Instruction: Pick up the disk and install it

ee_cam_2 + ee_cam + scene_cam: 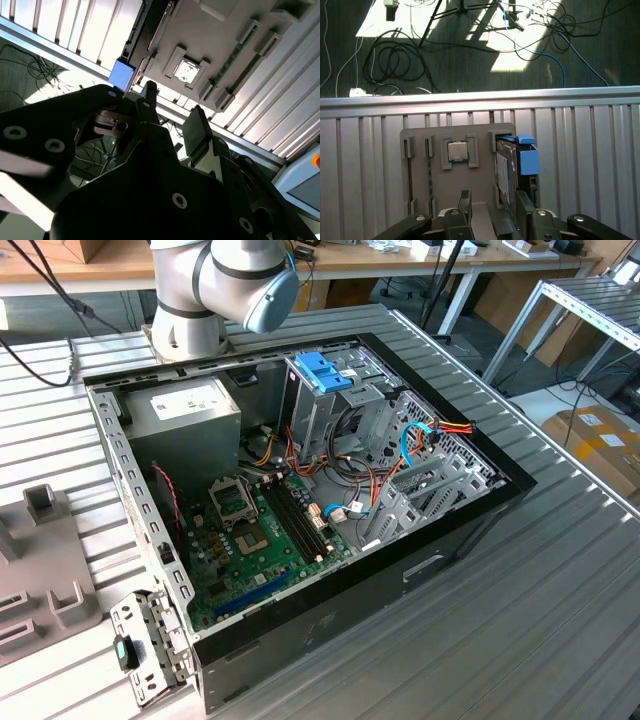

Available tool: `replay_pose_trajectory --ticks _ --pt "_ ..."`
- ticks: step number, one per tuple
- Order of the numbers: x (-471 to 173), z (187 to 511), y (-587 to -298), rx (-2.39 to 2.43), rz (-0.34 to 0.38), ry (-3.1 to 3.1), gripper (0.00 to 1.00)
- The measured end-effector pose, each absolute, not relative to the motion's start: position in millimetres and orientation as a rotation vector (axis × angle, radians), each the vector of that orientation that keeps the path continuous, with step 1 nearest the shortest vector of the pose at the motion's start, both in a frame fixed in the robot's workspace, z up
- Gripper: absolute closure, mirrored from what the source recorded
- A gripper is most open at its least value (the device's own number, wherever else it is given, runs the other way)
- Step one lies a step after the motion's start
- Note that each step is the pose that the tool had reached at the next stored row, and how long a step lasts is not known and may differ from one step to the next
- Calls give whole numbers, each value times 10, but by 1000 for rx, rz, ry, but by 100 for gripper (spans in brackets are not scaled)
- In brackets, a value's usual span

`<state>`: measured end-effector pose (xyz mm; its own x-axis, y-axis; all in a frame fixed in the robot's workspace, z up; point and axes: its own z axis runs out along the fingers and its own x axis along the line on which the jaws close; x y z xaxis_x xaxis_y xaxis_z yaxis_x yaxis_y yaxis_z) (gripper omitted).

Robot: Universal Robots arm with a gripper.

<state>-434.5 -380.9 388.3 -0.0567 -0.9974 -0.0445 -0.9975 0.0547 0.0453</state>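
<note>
My pincer [494, 200] hangs part open and empty; the disk [504, 172] stands on edge just ahead, long axis running straight away.

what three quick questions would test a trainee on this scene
1. True or false: the flat dark hard drive in its bright blue plastic carrier sits inside the open black metal computer case.
2. What lies beside the drive in the grey plastic holder tray: A square silver processor chip, B fan, C screwdriver?
3. Fill in: the black tool is ___.
Key: 1 false; 2 A; 3 open.
</note>
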Motion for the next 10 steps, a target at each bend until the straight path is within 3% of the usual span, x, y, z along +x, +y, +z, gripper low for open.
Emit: replay_pose_trajectory --ticks 10 --pt "-4345 3847 -3797 -2144 117 2277 52"
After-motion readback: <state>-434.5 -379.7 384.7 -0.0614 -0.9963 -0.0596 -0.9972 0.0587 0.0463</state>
